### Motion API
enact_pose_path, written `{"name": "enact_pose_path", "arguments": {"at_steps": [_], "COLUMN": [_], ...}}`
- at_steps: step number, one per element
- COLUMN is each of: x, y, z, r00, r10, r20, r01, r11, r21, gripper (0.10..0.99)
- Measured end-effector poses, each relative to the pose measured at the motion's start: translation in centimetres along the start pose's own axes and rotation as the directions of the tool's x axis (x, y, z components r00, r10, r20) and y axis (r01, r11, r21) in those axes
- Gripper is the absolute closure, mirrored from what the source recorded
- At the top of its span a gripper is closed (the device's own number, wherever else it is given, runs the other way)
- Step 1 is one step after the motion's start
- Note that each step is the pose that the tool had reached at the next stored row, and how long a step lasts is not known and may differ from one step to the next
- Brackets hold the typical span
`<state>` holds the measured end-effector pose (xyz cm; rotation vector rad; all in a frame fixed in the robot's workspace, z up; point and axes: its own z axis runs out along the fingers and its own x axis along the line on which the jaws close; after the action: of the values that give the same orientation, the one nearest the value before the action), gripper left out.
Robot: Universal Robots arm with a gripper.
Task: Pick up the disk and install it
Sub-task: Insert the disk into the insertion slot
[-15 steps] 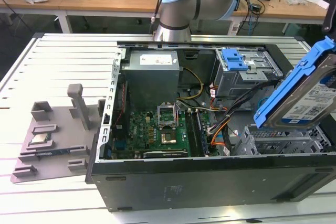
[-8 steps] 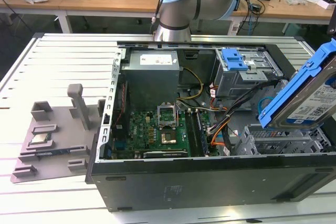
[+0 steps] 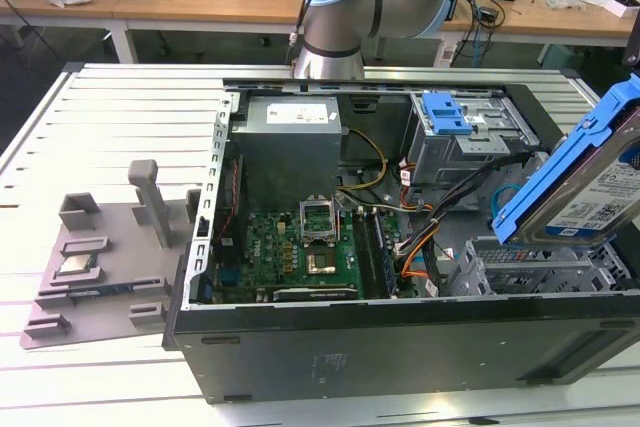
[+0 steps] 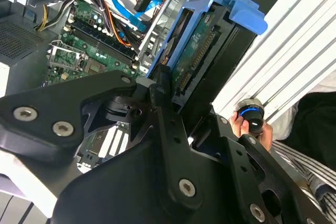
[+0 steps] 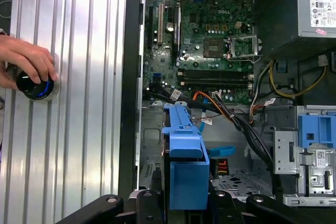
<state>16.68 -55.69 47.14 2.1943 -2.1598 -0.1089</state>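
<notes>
The disk, a silver drive with a white-and-blue label in a bright blue caddy, hangs tilted on edge above the metal drive cage at the exterior view's right end of the open computer case. In the second wrist view my gripper is shut on the disk, its black fingers clamping one end of the caddy. In the first wrist view the disk's blue caddy stands up between the gripper's two black fingers, over the case floor beside the cables.
The motherboard fills the case's middle, with orange and black cables beside the cage. A blue latch on a silver cage sits at the back. A grey fixture with a small chip lies outside. A hand rests on a round knob.
</notes>
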Motion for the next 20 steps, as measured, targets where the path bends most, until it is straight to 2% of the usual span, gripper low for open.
{"name": "enact_pose_path", "arguments": {"at_steps": [12,16,20], "x": [-0.38,-0.55,-0.68], "y": [-0.10,-0.29,-0.37], "z": [1.03,2.26,2.71], "r00": [1.0000,1.0000,1.0000], "r10": [0.000,0.006,0.008], "r20": [0.0000,0.0007,0.0009], "r01": [0.000,-0.006,-0.008], "r11": [1.0000,1.0000,1.0000], "r21": [0.000,0.000,0.000], "gripper": [0.722,0.722,0.722]}}
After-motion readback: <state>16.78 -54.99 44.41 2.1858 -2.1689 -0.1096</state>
